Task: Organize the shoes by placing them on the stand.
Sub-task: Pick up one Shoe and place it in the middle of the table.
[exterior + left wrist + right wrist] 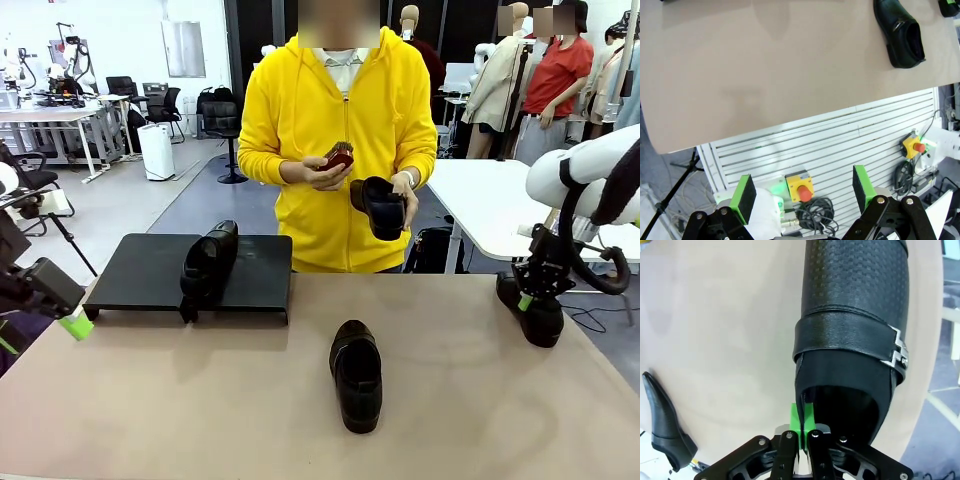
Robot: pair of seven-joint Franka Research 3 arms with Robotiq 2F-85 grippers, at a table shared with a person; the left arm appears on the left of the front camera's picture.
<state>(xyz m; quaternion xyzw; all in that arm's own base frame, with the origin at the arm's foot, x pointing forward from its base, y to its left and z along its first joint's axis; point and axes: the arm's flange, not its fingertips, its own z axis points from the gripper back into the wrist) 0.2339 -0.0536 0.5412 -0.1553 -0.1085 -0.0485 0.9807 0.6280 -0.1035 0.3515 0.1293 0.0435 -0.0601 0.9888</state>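
Observation:
One black shoe (210, 262) lies on the low black stand (140, 275) at the back left. A second shoe (357, 375) rests mid-table, toe away from me, and shows in the left wrist view (900, 32) too. At the table's right edge my right gripper (524, 301) is shut on the rim of a third shoe (541, 322). In the right wrist view the green pads (796, 422) pinch that shoe's (855, 310) collar wall. The person holds a fourth shoe (383, 205). My left gripper (73, 323) is open and holds nothing (803, 192), hanging past the table's near left edge.
The person stands at the far side, holding a brown brush (338, 156) over the shoe. The stand's left half is bare. Below the left gripper are a slatted white panel (840, 145) and red stop buttons (800, 187). A white table (480, 205) stands behind on the right.

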